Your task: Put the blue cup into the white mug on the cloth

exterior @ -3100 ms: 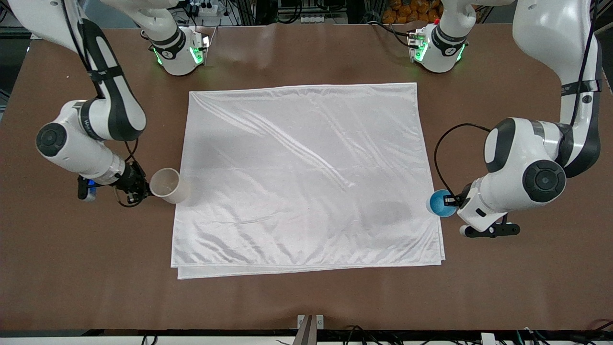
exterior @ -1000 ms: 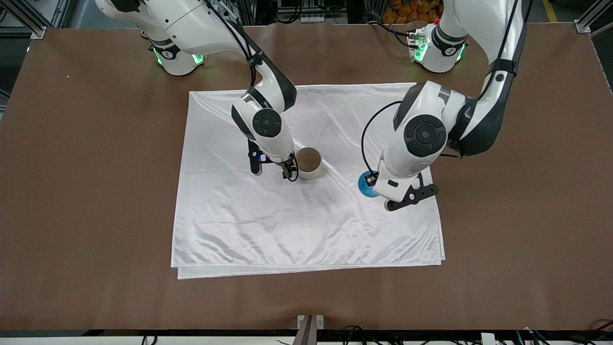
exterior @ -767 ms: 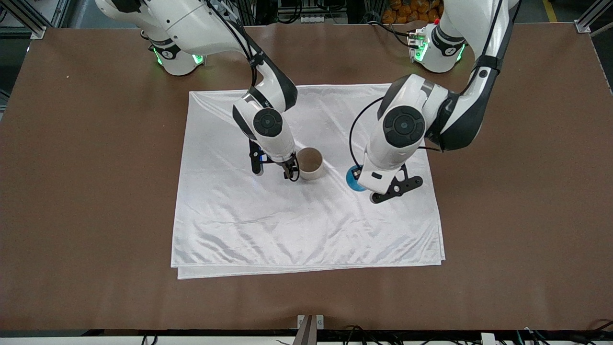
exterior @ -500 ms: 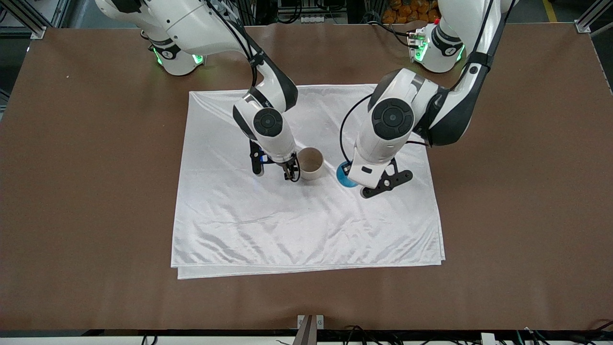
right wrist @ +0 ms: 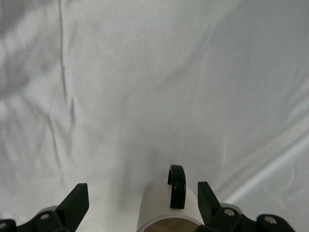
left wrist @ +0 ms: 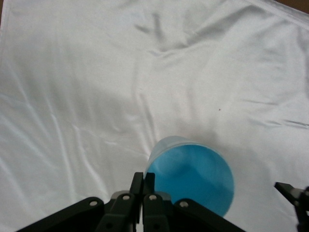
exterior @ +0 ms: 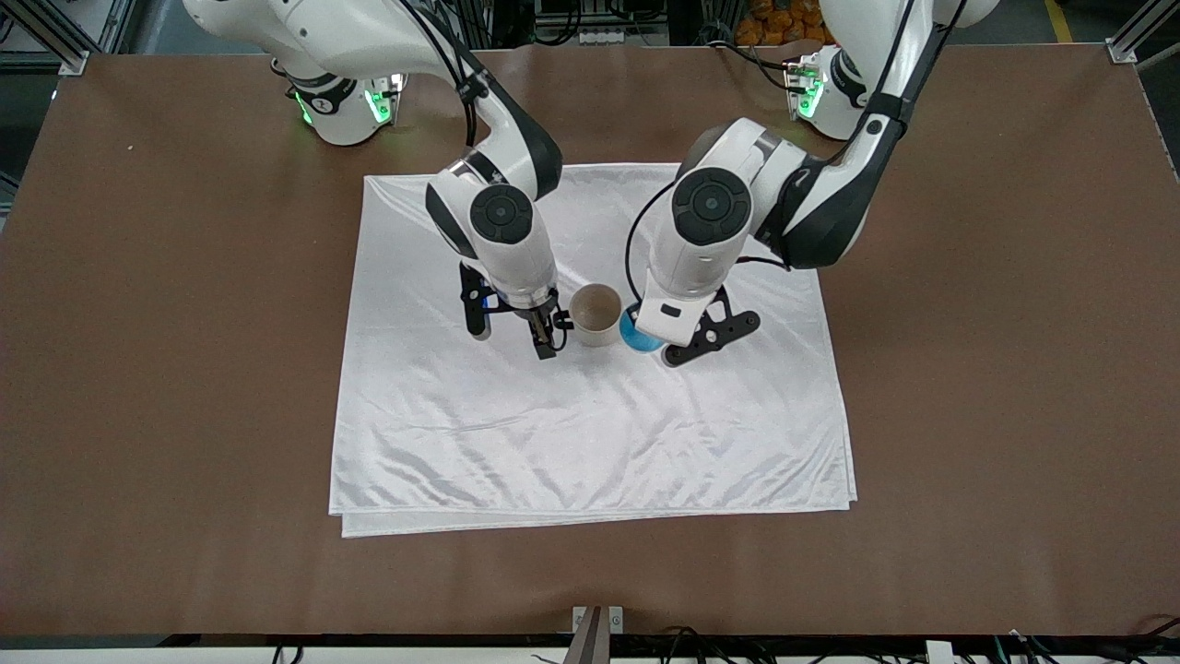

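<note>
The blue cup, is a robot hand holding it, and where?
Yes. The left gripper pinches the blue cup by its rim. The right gripper is open around the white mug.

One shiny white, wrinkled fabric cloth (exterior: 590, 424) covers the middle of one brown table (exterior: 184, 369), and two drinking vessels are on show: one off-white ceramic mug with a single small black handle (exterior: 595, 314) and one small light-blue tapered cup with no handle (exterior: 633, 333). Two white robot arms reach in, each ending in one black two-finger gripper, making two grippers in all: the left gripper (exterior: 651, 337) and the right gripper (exterior: 549, 334).
</note>
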Robot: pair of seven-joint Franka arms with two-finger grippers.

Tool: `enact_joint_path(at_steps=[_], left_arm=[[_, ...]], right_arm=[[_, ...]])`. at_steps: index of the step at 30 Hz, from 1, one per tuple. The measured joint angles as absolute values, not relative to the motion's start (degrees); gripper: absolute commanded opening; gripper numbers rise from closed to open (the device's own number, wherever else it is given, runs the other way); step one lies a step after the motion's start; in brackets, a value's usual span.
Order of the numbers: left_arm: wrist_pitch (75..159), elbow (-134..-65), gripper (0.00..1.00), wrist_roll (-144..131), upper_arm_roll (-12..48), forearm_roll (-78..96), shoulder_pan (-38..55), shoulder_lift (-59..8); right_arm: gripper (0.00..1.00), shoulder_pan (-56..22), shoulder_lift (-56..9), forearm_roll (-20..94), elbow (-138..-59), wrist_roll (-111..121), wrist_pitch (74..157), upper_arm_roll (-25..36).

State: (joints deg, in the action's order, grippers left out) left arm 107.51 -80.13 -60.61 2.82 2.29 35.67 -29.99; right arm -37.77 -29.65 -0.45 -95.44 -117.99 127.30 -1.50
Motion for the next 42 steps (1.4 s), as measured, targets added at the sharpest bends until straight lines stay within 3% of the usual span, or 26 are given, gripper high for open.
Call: enact_joint_path(at_steps=[12,42], left_arm=[[109.2,-80.1,0.0,-63.9,2.8,2.3,39.1,-30.8],[113.1,-79.9,0.0,-66.7,2.8,2.3,42.8,-35.8]], right_arm=[[1.0,-33.7,-19.8,-1.2,-95.5,-106.5,118.3,1.0],[1.0,-13.2,2.6,-1.3,-101.1,-59.6,104.3,1.4]])
